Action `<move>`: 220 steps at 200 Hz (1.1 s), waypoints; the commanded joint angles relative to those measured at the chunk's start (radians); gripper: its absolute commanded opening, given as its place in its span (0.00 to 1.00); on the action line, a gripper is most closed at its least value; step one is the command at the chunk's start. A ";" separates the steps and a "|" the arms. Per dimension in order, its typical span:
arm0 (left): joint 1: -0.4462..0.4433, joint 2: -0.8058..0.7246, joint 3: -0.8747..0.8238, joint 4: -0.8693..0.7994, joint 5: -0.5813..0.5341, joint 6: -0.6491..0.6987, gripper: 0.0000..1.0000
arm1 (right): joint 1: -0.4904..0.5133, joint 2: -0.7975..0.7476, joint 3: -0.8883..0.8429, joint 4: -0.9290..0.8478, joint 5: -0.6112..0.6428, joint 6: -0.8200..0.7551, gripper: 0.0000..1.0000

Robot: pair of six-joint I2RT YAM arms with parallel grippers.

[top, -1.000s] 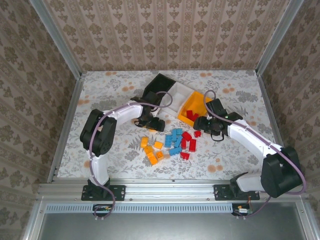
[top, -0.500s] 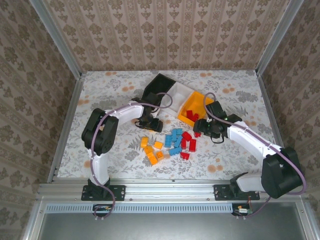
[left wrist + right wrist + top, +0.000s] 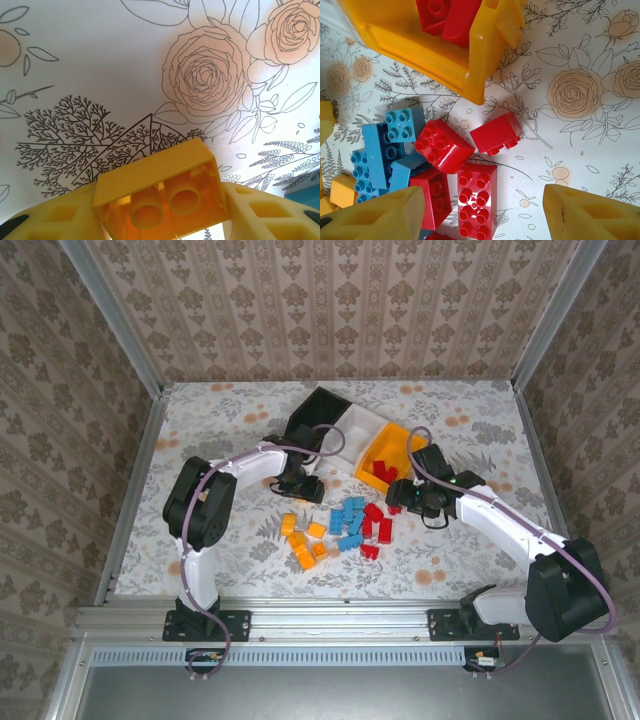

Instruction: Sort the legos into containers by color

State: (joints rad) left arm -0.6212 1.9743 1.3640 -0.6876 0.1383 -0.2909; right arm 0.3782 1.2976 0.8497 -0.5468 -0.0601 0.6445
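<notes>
One yellow-orange plastic brick [image 3: 160, 187] sits clamped in my left tool [image 3: 160, 212], long axis running finger to finger, low over the flowered desk [image 3: 100, 75]. Black plastic bin [image 3: 325, 405] lies at 1 o'clock overhead, nearest this arm. Right tool [image 3: 480, 217] apart.

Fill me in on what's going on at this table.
Two robot arms are sorting toy bricks by colour into bins. The left end effector grips an orange brick. The right end effector hovers open over loose red bricks beside the orange-yellow bin, which already holds red ones. Blue bricks and other orange bricks lie unsorted.
</notes>
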 commanded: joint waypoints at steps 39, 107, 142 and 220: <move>0.062 -0.111 0.008 0.007 0.107 0.009 0.52 | 0.005 -0.023 -0.018 0.001 0.005 0.011 0.65; 0.118 -0.112 0.209 0.028 0.265 -0.051 0.53 | 0.004 -0.040 -0.053 0.007 0.002 0.023 0.65; 0.094 0.051 0.485 -0.032 0.279 -0.057 0.53 | 0.004 -0.066 -0.055 -0.005 0.009 0.027 0.65; 0.040 0.410 0.961 -0.221 0.224 -0.010 0.54 | 0.004 -0.164 -0.072 -0.099 0.043 0.029 0.65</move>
State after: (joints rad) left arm -0.5819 2.3425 2.2429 -0.7990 0.3798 -0.3271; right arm 0.3779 1.1797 0.8021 -0.5831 -0.0536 0.6594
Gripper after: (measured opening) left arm 0.537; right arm 0.652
